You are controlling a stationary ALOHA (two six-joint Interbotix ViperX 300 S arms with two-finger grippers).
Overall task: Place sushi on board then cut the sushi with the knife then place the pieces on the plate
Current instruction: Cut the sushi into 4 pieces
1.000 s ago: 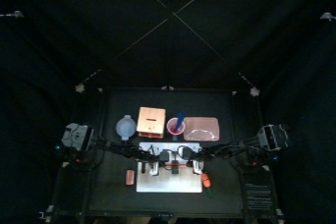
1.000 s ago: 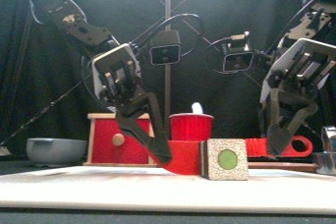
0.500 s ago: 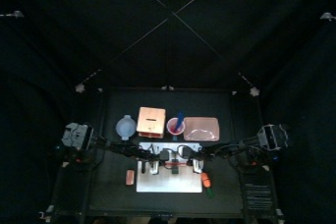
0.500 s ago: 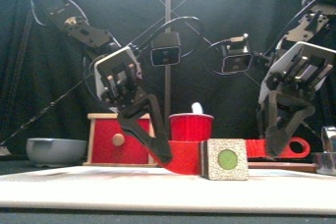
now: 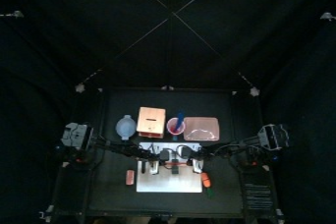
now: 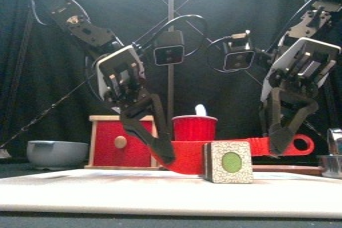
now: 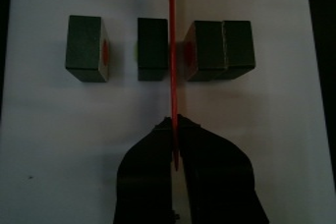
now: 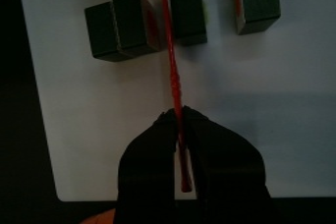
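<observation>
Several dark green sushi blocks (image 7: 86,46) lie in a row on the white cutting board (image 7: 79,130), one apart, one in the middle and two touching. A red toy knife (image 6: 254,149) hangs level over the row, its blade (image 7: 171,31) in the gap beside the touching pair. My left gripper (image 6: 160,157) is shut on one end, my right gripper (image 6: 278,144) on the handle end. In the front view the nearest block (image 6: 230,162) shows its pale face with a green centre. The right wrist view shows the same blade (image 8: 167,41) crossing the row of blocks (image 8: 132,24).
Behind the board (image 5: 171,182) stand the blue-grey bowl (image 5: 126,126), the wooden box (image 5: 151,122), the red cup (image 5: 176,125) and the pink tray (image 5: 201,128). A small orange-red thing (image 5: 130,177) lies left of the board and another (image 5: 206,181) right of it.
The right gripper has risen a little, lifting the knife's handle end. The left gripper has risen a little too; the blocks have stayed put.
</observation>
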